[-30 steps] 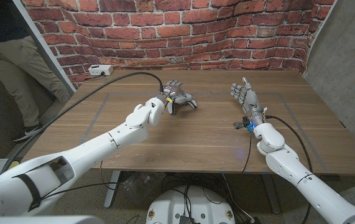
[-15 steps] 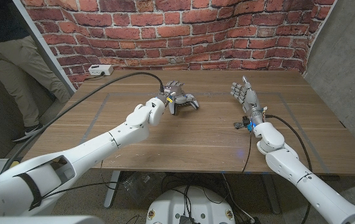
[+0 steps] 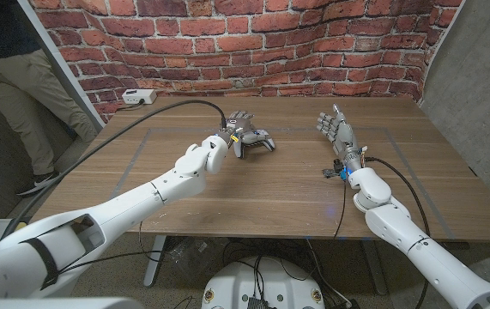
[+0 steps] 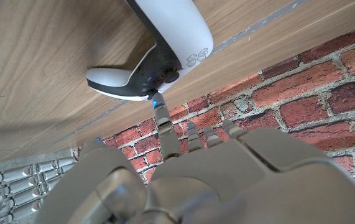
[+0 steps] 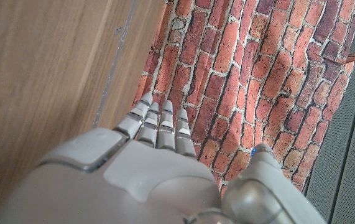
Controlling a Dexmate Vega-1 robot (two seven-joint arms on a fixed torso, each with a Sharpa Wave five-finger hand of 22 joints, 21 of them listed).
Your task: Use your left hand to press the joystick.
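Observation:
A white and black game controller (image 3: 258, 142) lies on the wooden table (image 3: 270, 189) left of the middle, toward the back. My left hand (image 3: 237, 129) hovers right beside and over its near-left end, fingers apart. In the left wrist view one outstretched finger (image 4: 160, 118) has its blue tip at the controller (image 4: 165, 50), right at the dark middle part where the joysticks (image 4: 155, 79) sit; whether it presses one down is too close to tell. My right hand (image 3: 335, 130) stands upright on the right side of the table, fingers straight and together, holding nothing.
A white box (image 3: 139, 96) with a cable sits at the table's back left corner. A black cable (image 3: 154, 116) arcs over the table to my left wrist. A person's legs (image 3: 21, 94) stand left of the table. A brick wall (image 3: 262, 43) runs behind.

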